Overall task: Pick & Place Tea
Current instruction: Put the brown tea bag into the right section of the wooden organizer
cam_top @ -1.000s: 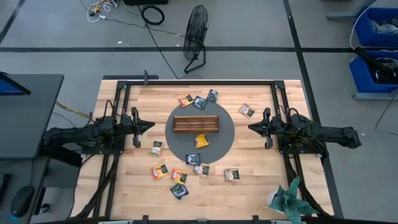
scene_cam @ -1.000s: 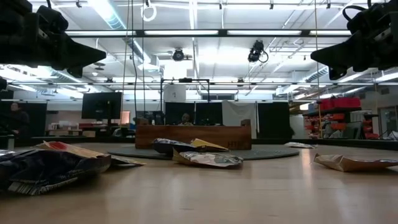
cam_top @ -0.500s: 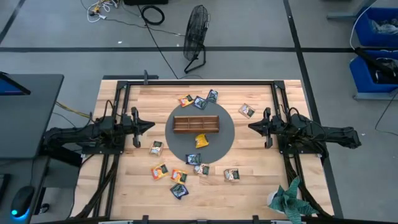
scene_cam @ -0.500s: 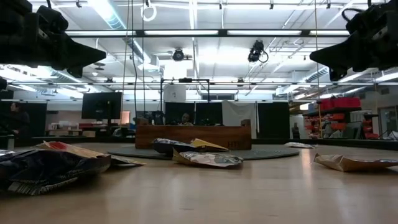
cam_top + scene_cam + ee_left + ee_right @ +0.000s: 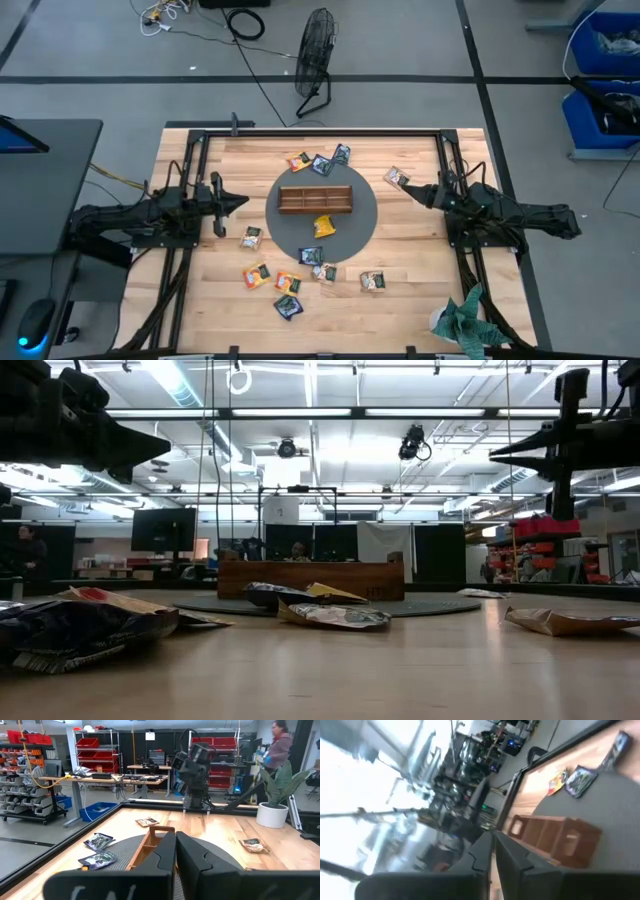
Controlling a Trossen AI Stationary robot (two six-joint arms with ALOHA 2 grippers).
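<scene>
Right gripper [image 5: 408, 189] now swung toward the far side of the table since a second ago, tip pointing at the grey-white sachet [image 5: 397, 177] near the table's right side; before, aimed straight across at the grey round mat [image 5: 365, 215]. Seen from the low camera, right gripper [image 5: 497, 453] now a thin level profile up high, where a bulkier shape hung earlier. Fingers [image 5: 507, 857] pressed together, nothing between them.

Left gripper [image 5: 243, 201] unchanged, held above the wood just off the mat's left edge, pointing at the wooden compartment tray [image 5: 315, 199]. Fingers [image 5: 192, 862] together as well, empty.

Tea untouched, same spread as before: yellow sachet [image 5: 324, 226] on the mat just in front of the tray; blue sachet [image 5: 311, 257] at the mat's near rim; three sachets [image 5: 320, 162] clustered beyond the mat's far edge; one sachet [image 5: 251, 237] near the left gripper; several more [image 5: 285, 287] scattered on the near wood, another [image 5: 373, 281] toward the near right. Tray compartments seemingly bare, though too small to tell for sure.

Beyond the table: standing fan [image 5: 316, 45], blue bins [image 5: 605, 70], potted plant [image 5: 462, 320] at the near right corner. A person [image 5: 280, 742] in the room behind
</scene>
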